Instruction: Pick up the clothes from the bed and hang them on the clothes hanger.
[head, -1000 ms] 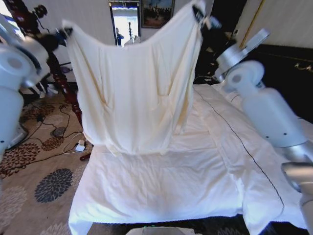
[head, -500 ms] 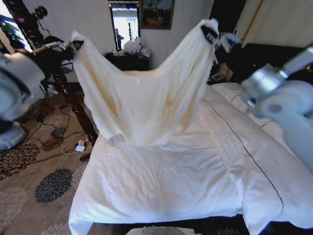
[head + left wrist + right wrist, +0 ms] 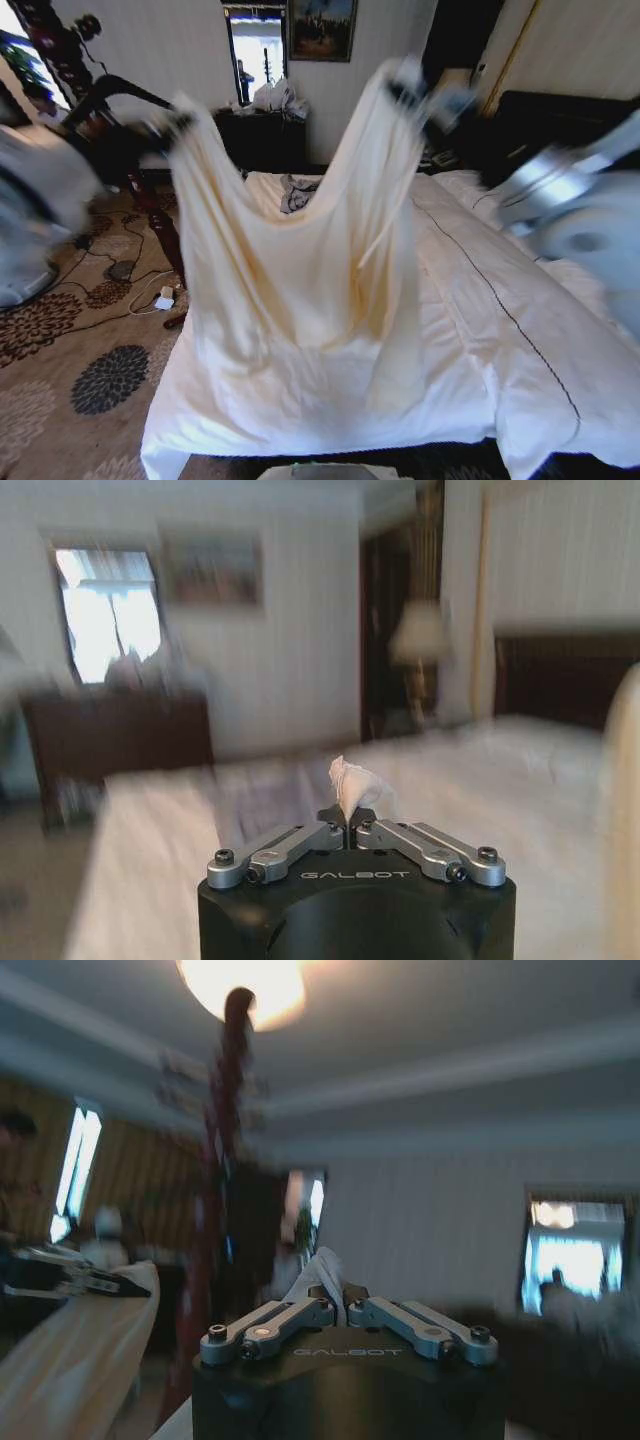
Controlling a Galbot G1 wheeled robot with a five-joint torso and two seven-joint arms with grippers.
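So you are holding the clothes (image 3: 300,290) up over the bed (image 3: 520,330) with both grippers.
Your left gripper (image 3: 172,128) is pinching one top corner on the left, and your right gripper (image 3: 412,92) is pinching the other on the far right. Both jaws are clenched on a bit of cloth. The shirt is hanging between them, with its bottom lying on the near part of the bed.

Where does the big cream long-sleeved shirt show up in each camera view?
Head view: cream thin-fabric shirt hangs mid-picture between both end effectors.
Left wrist view: small tuft pinched in the left end effector.
Right wrist view: tuft in the right end effector.
Shared landmark: bright window.
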